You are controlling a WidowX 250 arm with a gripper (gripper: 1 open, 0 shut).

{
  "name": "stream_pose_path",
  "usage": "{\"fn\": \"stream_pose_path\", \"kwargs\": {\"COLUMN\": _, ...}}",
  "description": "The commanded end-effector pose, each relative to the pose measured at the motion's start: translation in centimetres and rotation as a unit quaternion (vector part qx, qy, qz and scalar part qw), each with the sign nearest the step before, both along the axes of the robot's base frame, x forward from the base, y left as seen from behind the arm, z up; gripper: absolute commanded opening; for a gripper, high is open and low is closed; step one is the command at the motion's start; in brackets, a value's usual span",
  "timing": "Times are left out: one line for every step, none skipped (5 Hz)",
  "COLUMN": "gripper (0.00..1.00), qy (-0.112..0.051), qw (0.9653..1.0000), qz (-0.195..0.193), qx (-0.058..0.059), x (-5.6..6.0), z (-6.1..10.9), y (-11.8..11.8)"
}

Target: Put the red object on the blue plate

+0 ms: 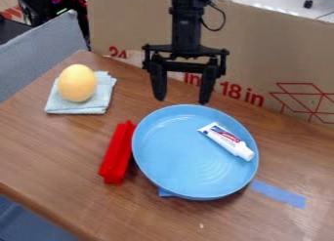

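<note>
Approaching phase: the gripper (186, 86) hangs above the table (53, 147), behind the far rim of the blue plate (183, 162); pick-up is not yet begun.
Tool state: jaws spread wide, pointing steeply down, nothing between them.
Red object (119, 151): lies flat on the table, just beside the plate's left rim, long axis running roughly front to back; not on the plate.
Plate contents: a small white tube (228, 140) with red-blue print rests on the right half; the left and centre are bare.
Other items: a yellow round object (77, 83) sits on a folded cloth (62, 104), well apart to the left.
Next move, judged: shift the gripper toward the camera and left over the block, align the jaws across its narrow width, descend, clench.
Risk, judged: one finger must descend into the tight gap beside the plate's rim.
</note>
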State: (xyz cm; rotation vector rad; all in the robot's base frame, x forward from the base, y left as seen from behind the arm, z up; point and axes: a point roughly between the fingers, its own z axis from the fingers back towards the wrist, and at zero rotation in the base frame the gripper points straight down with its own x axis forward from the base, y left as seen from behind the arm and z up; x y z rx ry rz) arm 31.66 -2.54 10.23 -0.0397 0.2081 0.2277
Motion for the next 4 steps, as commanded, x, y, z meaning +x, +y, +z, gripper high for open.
{"fn": "stream_pose_path", "kwargs": {"gripper": 1.0, "qy": -0.023, "qw": 0.9997, "qz": -0.001, "qx": 0.003, "x": 0.3, "z": -0.1, "y": 0.4}}
{"fn": "stream_pose_path", "kwargs": {"gripper": 1.0, "qy": -0.015, "qw": 0.9998, "qz": 0.006, "qx": 0.008, "x": -0.6, "z": -1.5, "y": 3.0}}
{"fn": "stream_pose_path", "kwargs": {"gripper": 1.0, "qy": -0.008, "qw": 0.9998, "qz": 0.018, "qx": 0.01, "x": -2.6, "z": 0.2, "y": 4.4}}
{"fn": "stream_pose_path", "kwargs": {"gripper": 1.0, "qy": -0.008, "qw": 0.9996, "qz": 0.026, "qx": 0.008, "x": -5.0, "z": 0.7, "y": 6.1}}
